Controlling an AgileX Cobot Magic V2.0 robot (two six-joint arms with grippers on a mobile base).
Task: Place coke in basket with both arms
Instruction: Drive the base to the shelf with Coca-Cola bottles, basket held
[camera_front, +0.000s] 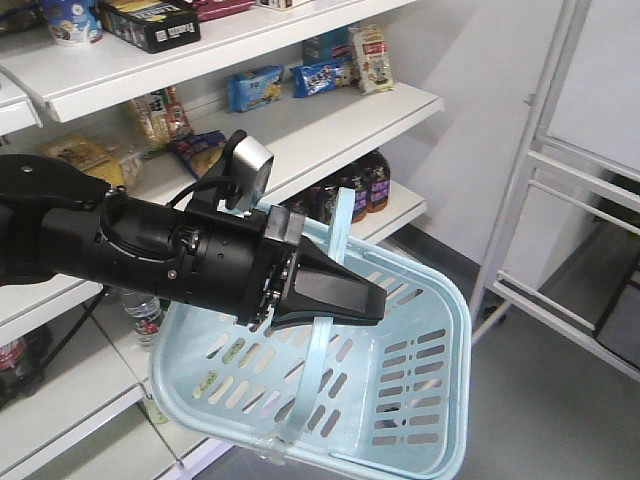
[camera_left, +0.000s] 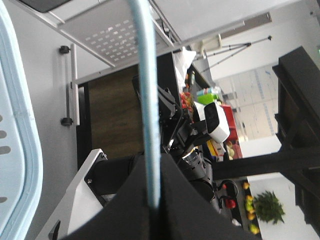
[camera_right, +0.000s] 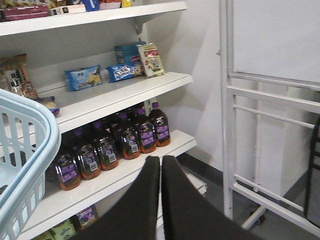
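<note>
- Your left arm (camera_front: 120, 250) comes in from the left of the front view, roughly level, w/ wrist cam (camera_front: 251, 168) on top.
- Your left tool (camera_front: 368, 302) is closed on the basket handle (camera_front: 318, 355); the handle runs betw. its fingers.
- Your right tool (camera_right: 160, 162) has its fingers pressed together, tips touching, nothing betw. them.

The left hand (camera_left: 154, 206) fills the bottom of the frame as a dark mass, its two black fingers pressed together on the pale blue handle (camera_left: 147, 100), which runs straight up from them to the top edge. The basket (camera_left: 21, 150) shows only as a curved blue rim down the left side. Behind the handle stands a black arm (camera_left: 192, 145) carrying a white camera block (camera_left: 218, 122), probably the robot's other one, with a white perforated panel (camera_left: 116, 42), a tripod (camera_left: 239, 50) and a green plant (camera_left: 268, 207) further off.
</note>
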